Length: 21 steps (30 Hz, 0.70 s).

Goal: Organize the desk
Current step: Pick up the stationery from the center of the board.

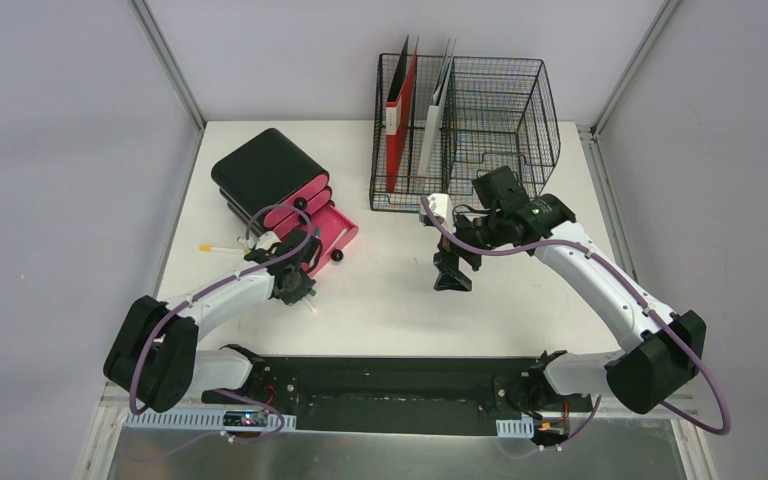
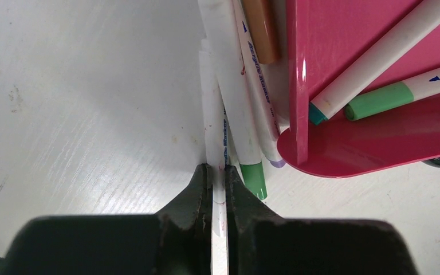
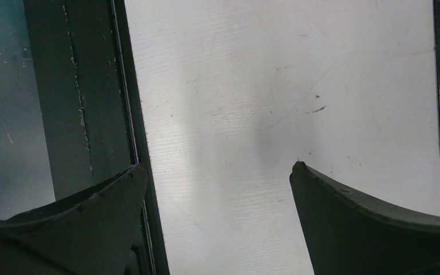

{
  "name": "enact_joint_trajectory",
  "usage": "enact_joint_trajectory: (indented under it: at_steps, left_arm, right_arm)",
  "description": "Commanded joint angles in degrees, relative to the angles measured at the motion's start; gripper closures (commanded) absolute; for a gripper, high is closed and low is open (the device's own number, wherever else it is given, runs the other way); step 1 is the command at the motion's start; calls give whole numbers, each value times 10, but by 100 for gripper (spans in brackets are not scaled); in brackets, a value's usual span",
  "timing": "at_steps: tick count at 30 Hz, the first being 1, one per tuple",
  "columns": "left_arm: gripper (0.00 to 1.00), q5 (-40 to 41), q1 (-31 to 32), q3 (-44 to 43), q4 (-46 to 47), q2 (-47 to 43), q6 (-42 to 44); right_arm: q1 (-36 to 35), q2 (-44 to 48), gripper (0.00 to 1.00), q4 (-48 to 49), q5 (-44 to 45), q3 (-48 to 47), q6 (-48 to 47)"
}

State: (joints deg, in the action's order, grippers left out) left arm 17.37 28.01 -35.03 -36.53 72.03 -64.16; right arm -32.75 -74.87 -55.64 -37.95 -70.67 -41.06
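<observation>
My left gripper (image 2: 217,172) clamps a white marker (image 2: 213,132) beside the pink drawer (image 2: 372,143); my right gripper (image 3: 217,165) gapes wide.

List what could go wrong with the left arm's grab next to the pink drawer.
1. The left end effector is shut on the thin white marker pen; its smooth round barrel may swivel or slip when lifted.
2. That pen lies against the green-capped white marker; lifting could drag or roll it.
3. The open pink plastic drawer sits close beside; a swinging pen might knock its rim.
</observation>
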Motion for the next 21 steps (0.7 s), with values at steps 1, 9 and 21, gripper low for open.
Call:
enact_joint_trajectory:
  at_steps: [1, 9, 21]
  left_arm:
    - [100, -49, -3, 19, -46, -2, 13]
    - [100, -53, -3, 38, -58, -117, 32]
    - [100, -101, -3, 81, -16, -372, 137]
  right_arm:
    - [1, 1, 1, 0, -13, -13, -14]
    - [1, -3, 1, 0, -21, -13, -14]
    - [-4, -26, 1, -2, -102, -15, 2]
